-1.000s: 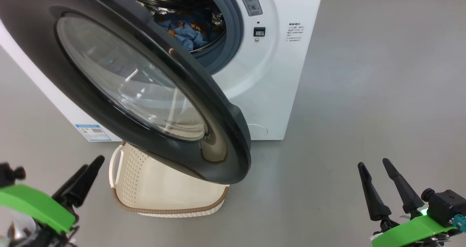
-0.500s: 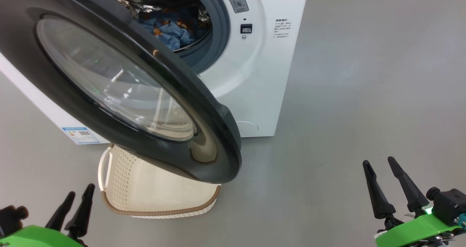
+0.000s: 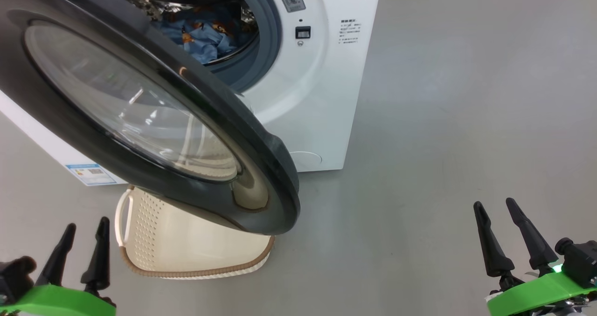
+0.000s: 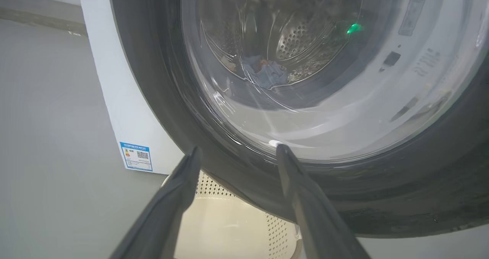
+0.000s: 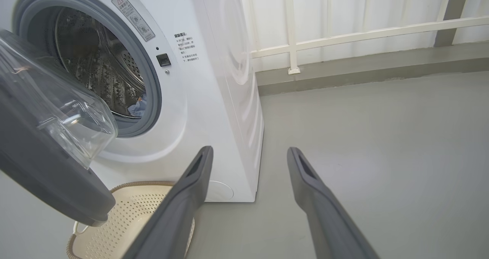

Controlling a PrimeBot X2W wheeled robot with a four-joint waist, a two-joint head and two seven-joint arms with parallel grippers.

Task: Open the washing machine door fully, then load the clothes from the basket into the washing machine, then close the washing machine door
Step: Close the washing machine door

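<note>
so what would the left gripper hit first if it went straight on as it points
Most likely the washing machine door, near the lower edge of its glass, though depth is unclear.

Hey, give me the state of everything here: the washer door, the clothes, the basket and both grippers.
Washer door: open, swung well out.
Clothes: lying inside the drum.
Basket: upright on the floor, visible part empty.
Left gripper: open, holding nothing.
Right gripper: open, holding nothing.

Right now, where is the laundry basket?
In the head view's lower left, the basket sits on the floor before the washing machine, partly under its open door, just right of the left gripper.
</note>
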